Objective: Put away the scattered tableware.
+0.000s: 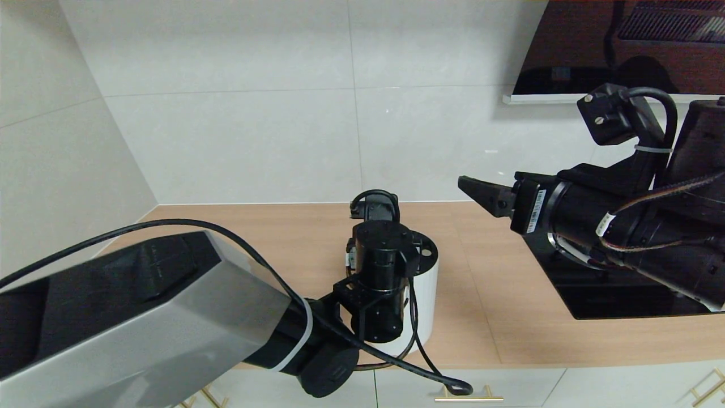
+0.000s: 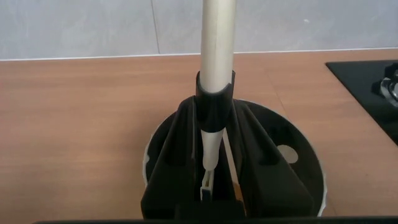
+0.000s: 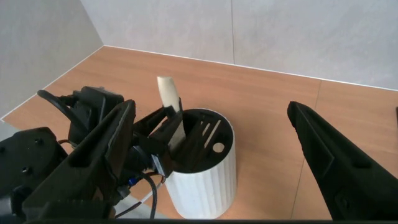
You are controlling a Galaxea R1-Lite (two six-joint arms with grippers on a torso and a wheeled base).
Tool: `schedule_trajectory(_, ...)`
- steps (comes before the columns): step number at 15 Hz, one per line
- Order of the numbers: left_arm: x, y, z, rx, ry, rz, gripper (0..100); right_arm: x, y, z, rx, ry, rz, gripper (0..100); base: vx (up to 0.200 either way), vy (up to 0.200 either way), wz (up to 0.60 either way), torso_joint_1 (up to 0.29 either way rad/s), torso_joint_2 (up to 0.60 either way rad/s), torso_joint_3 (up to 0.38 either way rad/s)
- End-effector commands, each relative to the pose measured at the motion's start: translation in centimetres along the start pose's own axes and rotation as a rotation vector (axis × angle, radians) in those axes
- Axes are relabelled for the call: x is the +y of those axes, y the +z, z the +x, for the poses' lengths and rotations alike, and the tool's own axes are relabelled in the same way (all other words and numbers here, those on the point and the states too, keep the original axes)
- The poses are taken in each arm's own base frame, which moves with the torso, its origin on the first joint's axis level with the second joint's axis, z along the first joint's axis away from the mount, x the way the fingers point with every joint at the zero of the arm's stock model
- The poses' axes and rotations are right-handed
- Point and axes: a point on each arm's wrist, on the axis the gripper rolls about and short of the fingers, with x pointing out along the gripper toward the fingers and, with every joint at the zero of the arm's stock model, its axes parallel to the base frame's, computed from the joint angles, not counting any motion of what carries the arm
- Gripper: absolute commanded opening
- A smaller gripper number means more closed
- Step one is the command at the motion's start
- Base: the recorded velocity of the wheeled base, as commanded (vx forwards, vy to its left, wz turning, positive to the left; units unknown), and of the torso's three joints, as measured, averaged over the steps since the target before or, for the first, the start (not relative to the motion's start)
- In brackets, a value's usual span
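2 arms work over a pale wooden countertop (image 1: pixel 272 226) in the head view. The left gripper (image 1: pixel 380 266) reaches in nearly level at a white ribbed cylindrical holder (image 1: pixel 426 294), which stands near the counter's front edge. Bare wood lies open to the left of the holder and behind it, up to the white tiled wall (image 1: pixel 238 141). The right gripper (image 1: pixel 478 194) hangs in the air, well apart from the holder. It is aimed leftward above the near corner of a flat black glass cooktop (image 1: pixel 612 294) set into the counter. A dark glossy range hood (image 1: pixel 595 51) sits on the wall above that arm.

From the left wrist view, the left gripper's black fingers (image 2: pixel 180 168) are clamped together on a cream round-handled utensil (image 2: pixel 217 43). The utensil's narrow white lower part runs down between them toward the holder's black slotted insert (image 2: pixel 292 168). I cannot tell how deep it sits in a slot. Open wood surrounds the holder, and the cooktop's corner shows farther off.

From the right wrist view, the right gripper's 2 fingers (image 3: pixel 336 155) stand wide apart, holding nothing and touching nothing. The holder sits beyond and between them. The cream handle rises out of the insert, with the left gripper closed on it just above the holder's rim. A band of bare wood separates the holder from the wall.
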Motion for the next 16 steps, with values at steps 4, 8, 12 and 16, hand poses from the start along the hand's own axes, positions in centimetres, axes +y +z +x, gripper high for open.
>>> schedule_trajectory(4,0.1,0.0,-0.1,-0.002,0.007,0.000,100,0.0,-0.1,0.1,0.004,0.000,-0.001,100,0.000,0.000,0.00,0.000,0.00,0.000)
schedule_trajectory(8,0.1,0.2,-0.1,-0.007,0.006,-0.007,100,0.0,-0.2,0.0,0.007,0.000,-0.002,100,0.000,0.000,0.00,0.000,0.00,0.000)
schedule_trajectory(12,0.3,1.3,-0.9,-0.020,-0.001,-0.025,100,0.0,-0.2,0.0,0.007,0.000,-0.002,100,0.000,0.000,0.00,0.000,0.00,0.000)
schedule_trajectory(16,3.6,6.8,-5.5,-0.116,-0.131,-0.095,100,0.0,-0.1,0.0,0.004,0.000,0.001,100,0.000,0.000,0.00,0.000,0.00,0.000)
